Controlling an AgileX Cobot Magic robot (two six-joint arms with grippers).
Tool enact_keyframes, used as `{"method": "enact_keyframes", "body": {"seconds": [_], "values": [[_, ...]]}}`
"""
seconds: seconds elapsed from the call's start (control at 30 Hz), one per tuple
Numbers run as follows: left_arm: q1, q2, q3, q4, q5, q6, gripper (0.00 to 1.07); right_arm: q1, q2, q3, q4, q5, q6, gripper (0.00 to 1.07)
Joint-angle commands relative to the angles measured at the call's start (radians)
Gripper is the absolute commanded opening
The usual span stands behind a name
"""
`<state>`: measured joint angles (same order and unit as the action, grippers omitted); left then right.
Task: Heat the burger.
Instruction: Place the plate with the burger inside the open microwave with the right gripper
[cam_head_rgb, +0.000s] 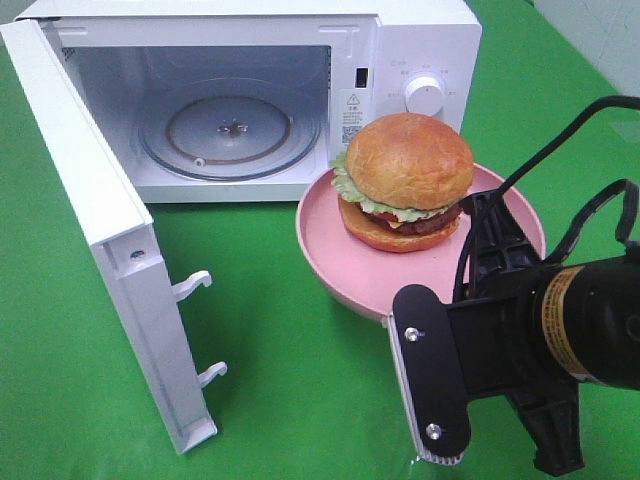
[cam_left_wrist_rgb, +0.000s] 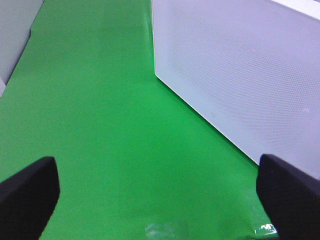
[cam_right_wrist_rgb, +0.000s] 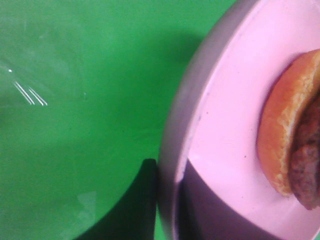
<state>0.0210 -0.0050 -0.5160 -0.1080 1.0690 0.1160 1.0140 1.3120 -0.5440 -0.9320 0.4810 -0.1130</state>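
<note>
Exterior high view: the right end effector (cam_head_rgb: 405, 310) is closed on the near rim of the pink plate (cam_head_rgb: 350, 270). The burger (cam_head_rgb: 408, 180) sits on that plate, just beyond the tips and toward the far side. The microwave (cam_head_rgb: 420, 40) stands further ahead with its door (cam_head_rgb: 110, 260) swung wide and the glass turntable (cam_head_rgb: 230, 135) bare. The hold is at one edge only and the load sits off to the other side, so the plate could droop or pivot in the grip. A tilt would let the tall, glossy burger slide or shed its top bun. The cavity mouth lies ahead and to the left of the end effector, so the plate's far rim may clip the frame on the way in. Whether the plate is clear of the green counter (cam_head_rgb: 290, 400) I cannot tell.

Left wrist view: the left end effector (cam_left_wrist_rgb: 160, 200) is spread wide and holds nothing. The door's white perforated panel lies ahead of it and to one side. A careless move here could nudge the door back into the loading path.

Right wrist view: the dark fingers (cam_right_wrist_rgb: 142, 205) pinch the rim, one outside and one on the pink inner face. The burger lies near them, not touching. The bite looks shallow, so a slip on the smooth rim is the chief hazard.
</note>
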Motion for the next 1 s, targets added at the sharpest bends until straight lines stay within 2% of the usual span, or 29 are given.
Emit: {"method": "enact_keyframes", "body": {"seconds": [0.03, 0.33, 0.4, 0.43, 0.53, 0.6, 0.7, 1.0], "values": [[0.001, -0.017, 0.0, -0.006, 0.001, -0.005, 1.0, -0.002, -0.009, 0.0, -0.052, -0.05, -0.062, 0.0], [0.001, -0.017, 0.0, -0.006, 0.001, -0.005, 1.0, -0.009, -0.009, 0.0, -0.045, -0.076, -0.172, 0.0], [0.001, -0.017, 0.0, -0.006, 0.001, -0.005, 1.0, -0.04, -0.009, -0.001, -0.008, -0.116, -0.202, 0.0], [0.001, -0.017, 0.0, -0.006, 0.001, -0.005, 1.0, -0.084, -0.009, -0.001, 0.03, -0.148, -0.247, 0.0], [0.001, -0.017, 0.0, -0.006, 0.001, -0.005, 1.0, -0.116, -0.009, -0.001, 0.06, -0.173, -0.311, 0.0], [0.001, -0.017, 0.0, -0.006, 0.001, -0.005, 1.0, -0.17, -0.009, -0.001, 0.128, -0.228, -0.471, 0.0], [0.001, -0.017, 0.0, -0.006, 0.001, -0.005, 1.0, -0.184, -0.009, -0.001, 0.152, -0.24, -0.497, 0.0], [0.001, -0.017, 0.0, -0.006, 0.001, -0.005, 1.0, -0.295, -0.009, -0.001, 0.371, -0.303, -0.808, 0.0]]}}
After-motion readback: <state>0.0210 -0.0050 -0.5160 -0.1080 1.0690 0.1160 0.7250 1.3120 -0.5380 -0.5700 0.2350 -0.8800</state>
